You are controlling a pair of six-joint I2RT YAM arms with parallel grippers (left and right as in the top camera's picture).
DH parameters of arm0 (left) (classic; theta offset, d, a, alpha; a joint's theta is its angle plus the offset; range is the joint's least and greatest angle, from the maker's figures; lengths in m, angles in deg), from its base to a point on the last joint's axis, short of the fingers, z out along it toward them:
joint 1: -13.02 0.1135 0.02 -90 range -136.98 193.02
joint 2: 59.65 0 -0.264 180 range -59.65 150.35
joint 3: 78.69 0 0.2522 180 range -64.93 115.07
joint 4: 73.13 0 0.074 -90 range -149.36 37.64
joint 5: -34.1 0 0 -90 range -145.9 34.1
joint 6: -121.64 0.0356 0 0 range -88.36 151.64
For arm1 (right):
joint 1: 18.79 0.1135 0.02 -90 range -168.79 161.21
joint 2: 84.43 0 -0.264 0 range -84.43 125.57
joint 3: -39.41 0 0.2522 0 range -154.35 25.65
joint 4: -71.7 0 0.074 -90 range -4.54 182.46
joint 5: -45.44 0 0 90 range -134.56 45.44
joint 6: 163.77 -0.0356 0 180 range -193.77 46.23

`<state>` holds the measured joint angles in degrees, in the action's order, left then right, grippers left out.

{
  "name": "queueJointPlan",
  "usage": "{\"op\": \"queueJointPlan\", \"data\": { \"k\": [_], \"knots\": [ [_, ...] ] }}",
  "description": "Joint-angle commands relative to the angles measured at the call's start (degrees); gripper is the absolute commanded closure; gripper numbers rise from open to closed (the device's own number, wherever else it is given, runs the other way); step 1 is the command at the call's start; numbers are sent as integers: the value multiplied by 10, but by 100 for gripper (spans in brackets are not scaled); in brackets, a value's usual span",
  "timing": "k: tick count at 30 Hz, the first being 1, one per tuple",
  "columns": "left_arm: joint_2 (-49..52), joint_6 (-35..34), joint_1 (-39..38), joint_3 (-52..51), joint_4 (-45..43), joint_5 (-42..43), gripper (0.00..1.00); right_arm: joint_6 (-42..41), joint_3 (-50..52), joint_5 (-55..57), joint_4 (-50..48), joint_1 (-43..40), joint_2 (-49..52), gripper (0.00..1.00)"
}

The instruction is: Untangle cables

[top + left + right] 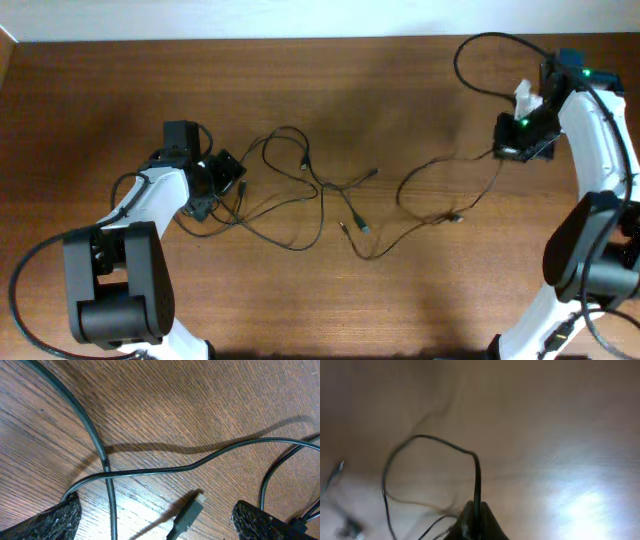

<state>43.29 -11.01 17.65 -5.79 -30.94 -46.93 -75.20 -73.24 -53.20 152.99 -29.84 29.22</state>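
Left arm bent low, the left pincer (155, 522) spread open over the cables (150, 471) on the counter (100, 100), while the raised right pincer (474, 515) clamped one of them

A brown wood-grain table (400, 90) fills the overhead view. Along its 12 o'clock edge runs a pale strip (250, 18), possibly a wall or floor beyond. In the blurred right wrist view, a bright glare patch (580, 510) lies on the wood at 4 o'clock.
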Motion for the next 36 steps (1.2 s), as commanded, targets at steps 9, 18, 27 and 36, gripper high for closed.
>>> {"op": "queueJointPlan", "data": {
  "k": [9, 18, 27, 36],
  "knots": [
    [11, 3, 3, -11, 8, -9, 1, 177, -41, 635, -611, -175, -69, 96],
    [11, 3, 3, -11, 8, -9, 1, 95, -23, 216, -355, -324, -34, 96],
    [11, 3, 3, -11, 8, -9, 1, 76, -23, 267, -296, -207, -91, 96],
    [11, 3, 3, -11, 8, -9, 1, 43, -23, 267, -338, -194, -186, 96]
  ]
}}
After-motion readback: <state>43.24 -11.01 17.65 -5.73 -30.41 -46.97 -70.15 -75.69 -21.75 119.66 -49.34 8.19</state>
